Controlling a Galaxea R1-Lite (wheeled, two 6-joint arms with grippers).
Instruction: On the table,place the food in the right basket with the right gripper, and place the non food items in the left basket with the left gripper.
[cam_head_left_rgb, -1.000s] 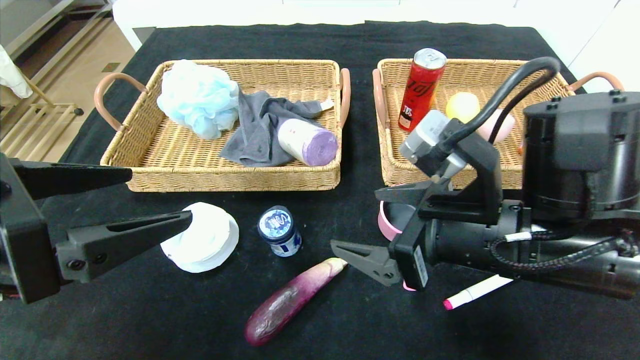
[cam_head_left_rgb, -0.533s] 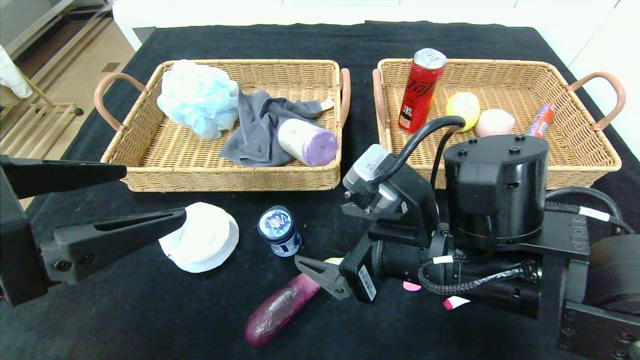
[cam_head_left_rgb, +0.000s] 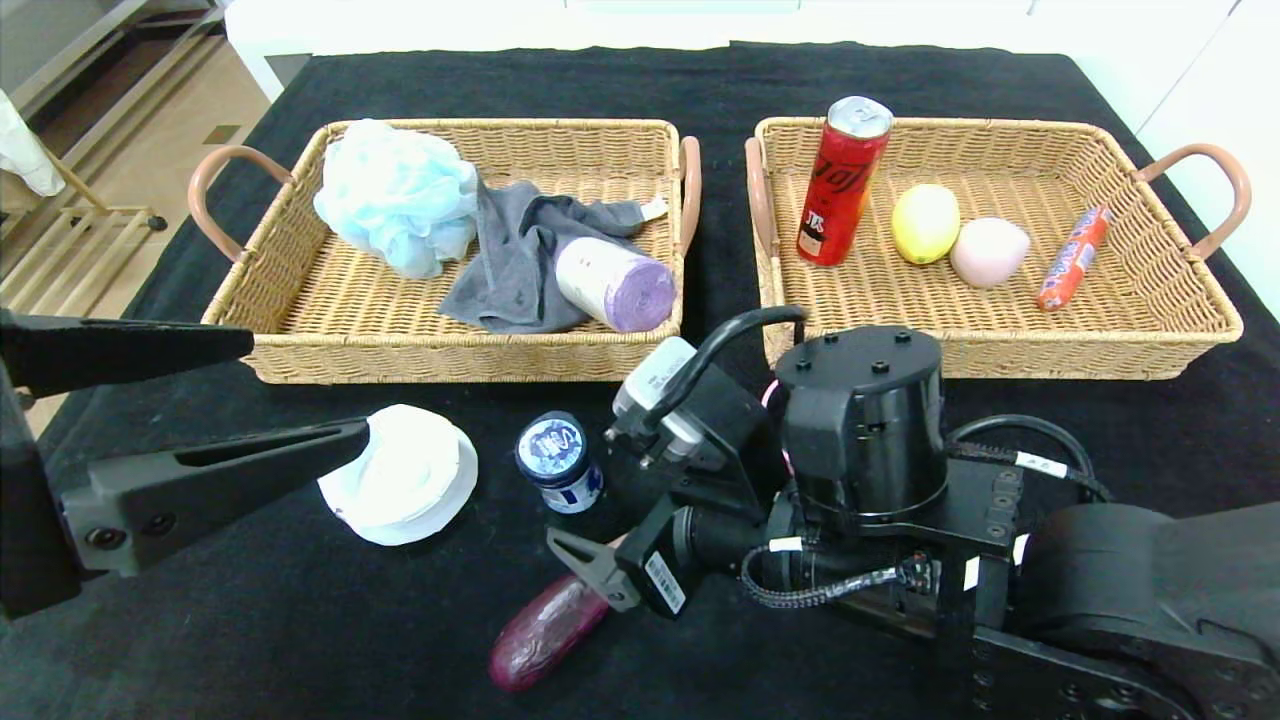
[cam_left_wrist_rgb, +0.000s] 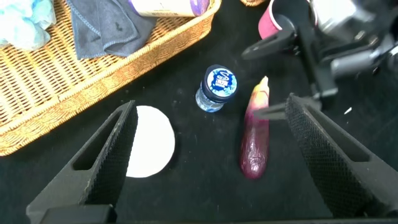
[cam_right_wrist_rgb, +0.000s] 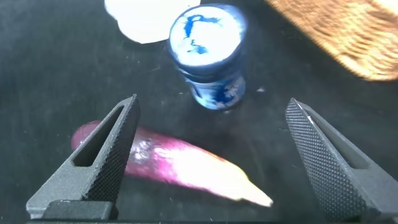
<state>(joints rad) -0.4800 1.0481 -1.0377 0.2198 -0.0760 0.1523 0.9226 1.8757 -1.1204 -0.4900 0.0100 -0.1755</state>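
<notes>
The right claw (cam_head_left_rgb: 610, 560) hangs low over the black surface (cam_head_left_rgb: 250, 620) with its fingers spread wide, holding nothing. The purple eggplant (cam_head_left_rgb: 548, 630) lies directly beneath it, between the two fingers in the right wrist view (cam_right_wrist_rgb: 180, 165), its pale tip reaching past the claw's centre; whether a finger touches it cannot be told. Just beyond the claw's fingertips stands a small blue-capped jar (cam_head_left_rgb: 560, 462), upright, and past that lies a white round lid (cam_head_left_rgb: 405, 473). A pink item (cam_left_wrist_rgb: 272, 20) is partly hidden behind the right arm.

The left claw (cam_head_left_rgb: 290, 395) is also wide open and empty, held above the surface with the white lid near the tip of its lower finger.

Farther from both claws sit two wicker baskets. The left basket (cam_head_left_rgb: 300, 320) holds a light blue bath pouf (cam_head_left_rgb: 395, 195), a grey cloth (cam_head_left_rgb: 515, 255) and a purple roll (cam_head_left_rgb: 612, 283). The right basket (cam_head_left_rgb: 1180, 300) holds an upright red can (cam_head_left_rgb: 842, 180), a lemon (cam_head_left_rgb: 925, 222), a pink egg-shaped item (cam_head_left_rgb: 988, 251) and a wrapped sausage (cam_head_left_rgb: 1073, 257).
</notes>
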